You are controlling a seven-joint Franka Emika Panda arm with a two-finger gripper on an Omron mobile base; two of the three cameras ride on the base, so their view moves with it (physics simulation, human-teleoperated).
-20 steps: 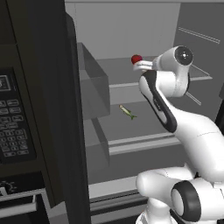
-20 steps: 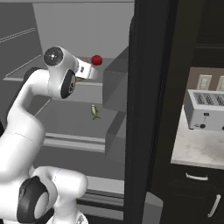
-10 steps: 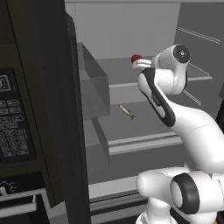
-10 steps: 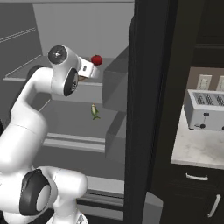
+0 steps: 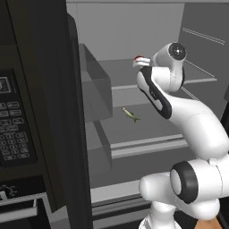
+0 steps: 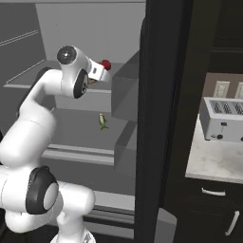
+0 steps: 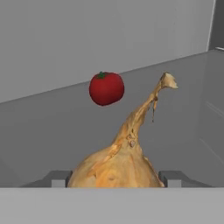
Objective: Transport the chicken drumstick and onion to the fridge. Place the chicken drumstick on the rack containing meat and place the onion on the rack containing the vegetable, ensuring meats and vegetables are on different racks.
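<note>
Onion (image 7: 117, 168) bottom cut off by hand view's lower edge, a fingertip showing on each side. Arm hides part of tomato (image 5: 138, 58). Small greenish item (image 5: 129, 114) on lower shelf looks like a fish.

No text, label, brand, number or sign could be read anywhere in these views. The black wall oven (image 5: 20, 134) carried a keypad (image 5: 15, 138) of small pale keys, and their markings were perhaps digits, but they were too blurred to make out. The toaster (image 6: 222, 118) on the counter bore no legible mark, and neither did the fridge (image 5: 134, 40) walls, shelves or door bins.
</note>
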